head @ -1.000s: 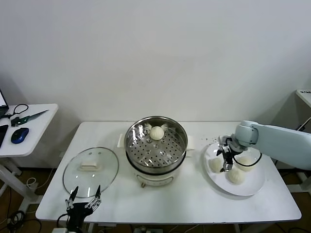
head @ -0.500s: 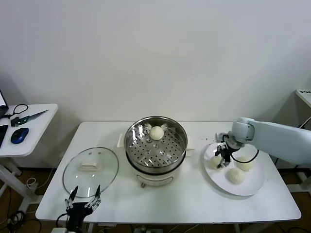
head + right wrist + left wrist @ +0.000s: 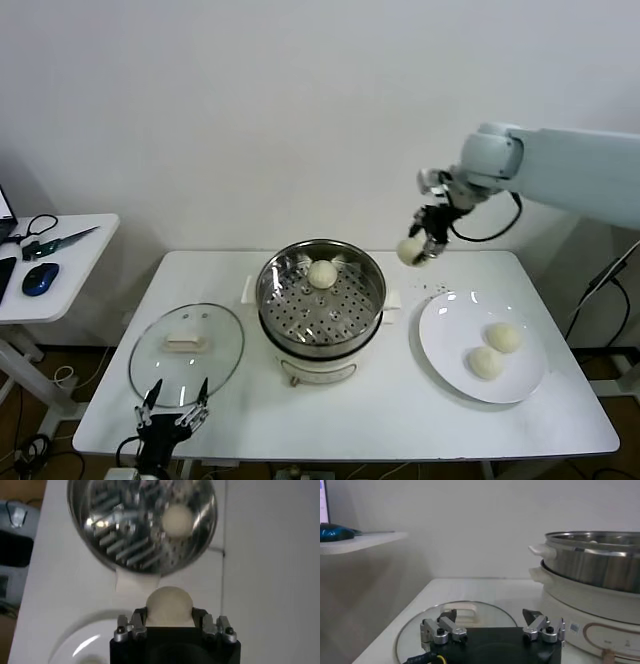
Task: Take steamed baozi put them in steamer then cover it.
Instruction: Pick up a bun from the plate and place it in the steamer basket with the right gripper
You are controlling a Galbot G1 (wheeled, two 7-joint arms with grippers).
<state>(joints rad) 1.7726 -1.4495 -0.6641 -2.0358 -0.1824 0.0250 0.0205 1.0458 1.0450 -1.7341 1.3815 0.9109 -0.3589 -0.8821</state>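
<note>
Four steamed baozi were in view: one (image 3: 322,273) lay on the perforated tray toward the back of the steamer (image 3: 321,305), two (image 3: 495,350) sat on the white plate (image 3: 447,345) at the table's right end, and one (image 3: 411,250) hung in the air in the right hand (image 3: 418,249), above the gap between plate and steamer. The right hand was closed on this bun, its fingers pressing the sides at the widest part. In the right wrist view the held bun (image 3: 169,606) bulged between the fingers (image 3: 131,627), with the open pot (image 3: 141,522) below and ahead.

The buns looked light, soft and easily dented, with smooth domed skins that could slip or tear. A gentle grip across the middle, not the top, seemed the safest hold.

The left hand (image 3: 173,415) waited low at the front edge of the table (image 3: 350,420), its fingers spread wide and holding nothing, just beside the glass cover (image 3: 187,350). The cover lay flat on the table to the left of the steamer, white handle (image 3: 185,341) up.

Nothing blocked the path to the pot, though its raised steel rim had to be cleared. A side table (image 3: 45,265) on the left, well apart, held a blue mouse (image 3: 38,279) and cables.
</note>
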